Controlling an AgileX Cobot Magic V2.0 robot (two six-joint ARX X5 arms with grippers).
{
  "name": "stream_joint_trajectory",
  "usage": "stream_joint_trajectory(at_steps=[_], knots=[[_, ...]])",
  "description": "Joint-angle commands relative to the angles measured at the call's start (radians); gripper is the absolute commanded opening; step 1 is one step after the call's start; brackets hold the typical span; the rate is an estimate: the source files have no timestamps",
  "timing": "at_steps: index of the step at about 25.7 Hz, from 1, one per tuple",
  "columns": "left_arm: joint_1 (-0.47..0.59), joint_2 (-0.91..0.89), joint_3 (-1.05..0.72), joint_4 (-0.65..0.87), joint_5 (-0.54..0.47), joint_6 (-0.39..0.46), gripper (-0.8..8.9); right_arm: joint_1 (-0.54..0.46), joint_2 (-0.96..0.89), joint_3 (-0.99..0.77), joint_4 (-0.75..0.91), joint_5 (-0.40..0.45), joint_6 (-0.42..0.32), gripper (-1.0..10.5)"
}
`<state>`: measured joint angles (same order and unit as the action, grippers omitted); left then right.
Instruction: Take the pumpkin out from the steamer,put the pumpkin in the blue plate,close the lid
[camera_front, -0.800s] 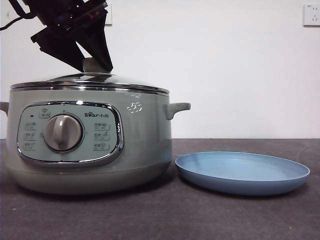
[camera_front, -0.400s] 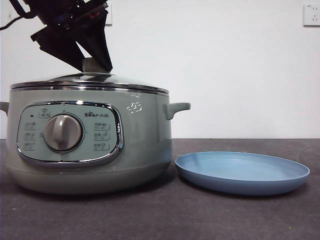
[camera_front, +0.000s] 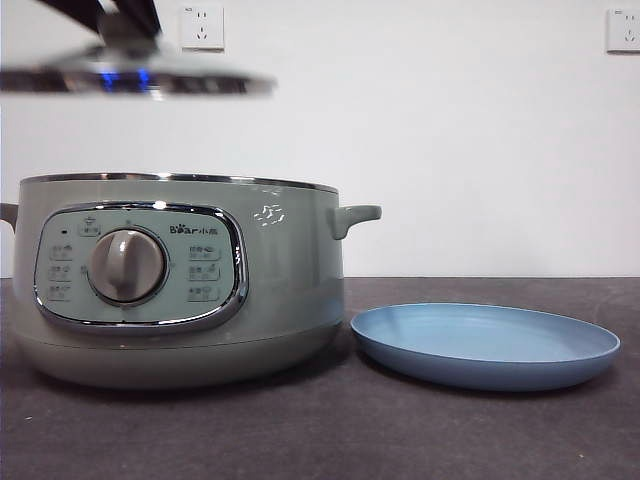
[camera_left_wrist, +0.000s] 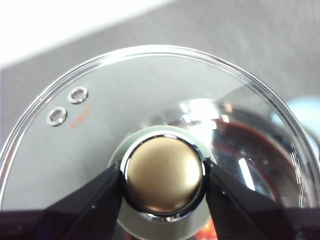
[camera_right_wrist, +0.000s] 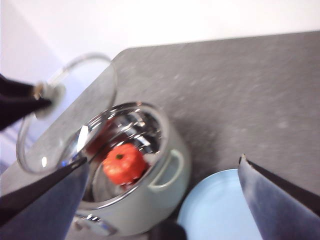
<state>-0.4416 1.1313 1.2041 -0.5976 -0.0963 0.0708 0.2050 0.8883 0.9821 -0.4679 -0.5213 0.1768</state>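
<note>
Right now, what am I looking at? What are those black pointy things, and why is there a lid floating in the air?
This is a robot with two arms at a table. The black pointy things are its pinchers, called grippers. One picture looks level across the table; the other two come from cameras on the robot's wrists. The lid isn't floating: the left gripper pinches its round knob and holds it up above the steamer, the big green pot. The right gripper is open and holds nothing; it hangs above the pot. Inside the open pot sits the pumpkin. Beside the pot, the blue plate has nothing on it.
</note>
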Motion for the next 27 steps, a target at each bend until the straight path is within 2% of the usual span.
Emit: stream_joint_trajectory(at_steps=[1, 7, 14, 16, 19, 23, 25, 27], knots=[[-0.003, -0.087, 0.013, 0.035, -0.053, 0.009, -0.13, 0.068, 0.059, 0.024, 0.027, 0.000, 0.016, 5.0], [-0.003, -0.241, 0.013, -0.003, -0.198, 0.009, -0.13, 0.215, 0.254, 0.155, 0.017, 0.006, 0.010, 5.1], [-0.003, -0.362, 0.013, -0.083, -0.335, 0.010, -0.13, 0.358, 0.521, 0.400, -0.066, 0.034, -0.043, 5.1], [-0.003, -0.381, 0.013, -0.108, -0.374, 0.010, -0.12, 0.395, 0.600, 0.488, -0.124, 0.079, -0.064, 5.2], [-0.003, -0.405, 0.013, -0.142, -0.432, 0.010, -0.12, 0.455, 0.730, 0.642, -0.235, 0.141, -0.108, 6.1], [-0.003, -0.405, 0.013, -0.179, -0.478, 0.010, -0.12, 0.523, 0.889, 0.846, -0.373, 0.217, -0.169, 6.1], [-0.003, -0.404, 0.013, -0.199, -0.481, 0.010, -0.12, 0.579, 0.985, 0.960, -0.456, 0.332, -0.201, 6.1], [-0.003, -0.404, 0.013, -0.197, -0.481, 0.010, -0.12, 0.623, 1.052, 1.008, -0.468, 0.448, -0.249, 6.1]])
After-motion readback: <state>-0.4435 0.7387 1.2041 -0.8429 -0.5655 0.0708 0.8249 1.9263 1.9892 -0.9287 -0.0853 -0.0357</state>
